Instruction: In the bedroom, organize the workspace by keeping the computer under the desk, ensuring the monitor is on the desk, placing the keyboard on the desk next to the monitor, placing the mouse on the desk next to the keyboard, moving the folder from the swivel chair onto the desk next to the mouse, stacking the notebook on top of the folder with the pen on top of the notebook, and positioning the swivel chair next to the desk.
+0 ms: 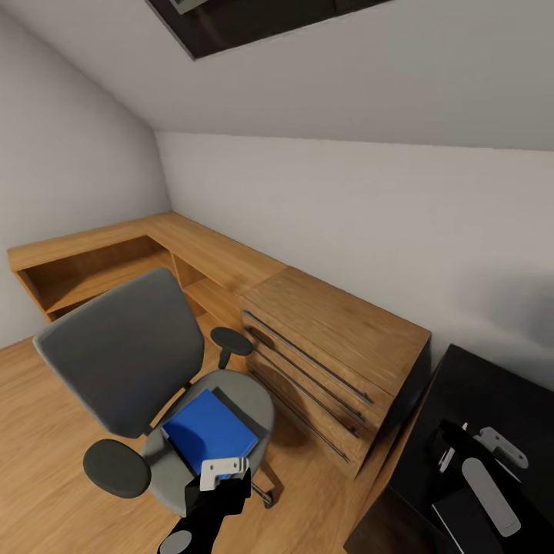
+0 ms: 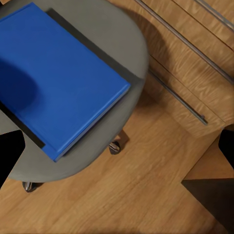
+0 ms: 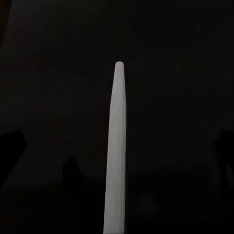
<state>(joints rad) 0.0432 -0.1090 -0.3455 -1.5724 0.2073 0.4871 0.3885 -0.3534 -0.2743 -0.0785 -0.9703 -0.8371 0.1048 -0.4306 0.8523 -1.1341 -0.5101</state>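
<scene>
Clear access above folder [image 1: 208,431]; armrests [image 1: 117,468] flanking.

The swivel chair [image 1: 131,369] has a grey padded seat and tall back with round black armrests, and stands on the light wood floor of the bedroom [image 1: 46,431], just beside a wooden chest. The bright blue folder [image 1: 209,432] with its dark spine edge lies flat on the seat. At the lower right is the glossy black desk [image 1: 500,392], and a slim white object [image 3: 117,146] over the dark top may be the pen.
</scene>
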